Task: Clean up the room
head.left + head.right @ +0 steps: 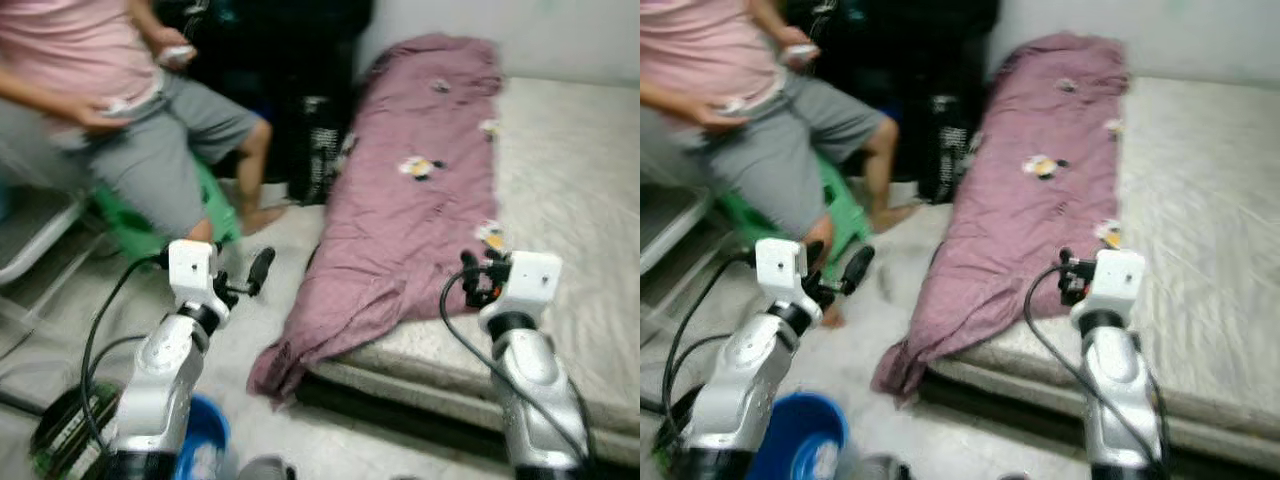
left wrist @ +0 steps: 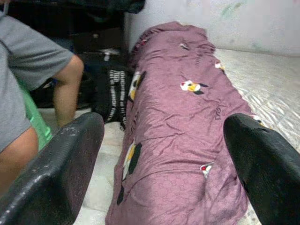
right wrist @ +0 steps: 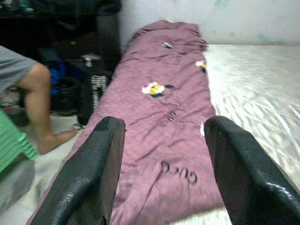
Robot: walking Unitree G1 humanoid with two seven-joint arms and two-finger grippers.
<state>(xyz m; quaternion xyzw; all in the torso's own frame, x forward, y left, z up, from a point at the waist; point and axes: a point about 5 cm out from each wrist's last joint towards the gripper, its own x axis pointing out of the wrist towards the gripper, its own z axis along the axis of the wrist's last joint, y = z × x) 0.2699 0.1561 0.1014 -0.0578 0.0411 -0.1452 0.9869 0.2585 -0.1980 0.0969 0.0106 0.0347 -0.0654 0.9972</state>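
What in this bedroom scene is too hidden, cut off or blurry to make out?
- Dark pile beside the mattress: in shadow, items unclear.
- Person on the green stool: cut off by the top edge of the eye views.
- Blue tub: contents blurred.
- Purple blanket: patches too blurred to read.

Blanket (image 1: 400, 210) on mattress (image 1: 570, 190) (left edge); person (image 1: 120, 110) left.

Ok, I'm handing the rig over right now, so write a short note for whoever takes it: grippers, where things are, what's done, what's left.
Left gripper: open, holding nothing, raised over the floor beside the bed.
Right gripper: open, holding nothing, over the near end of the purple blanket.
The blanket lies crumpled along the left edge of the mattress, its near end drooping to the floor.
A person sits on a green stool close by on the left.
Done: nothing visibly tidied. Left: the blanket.
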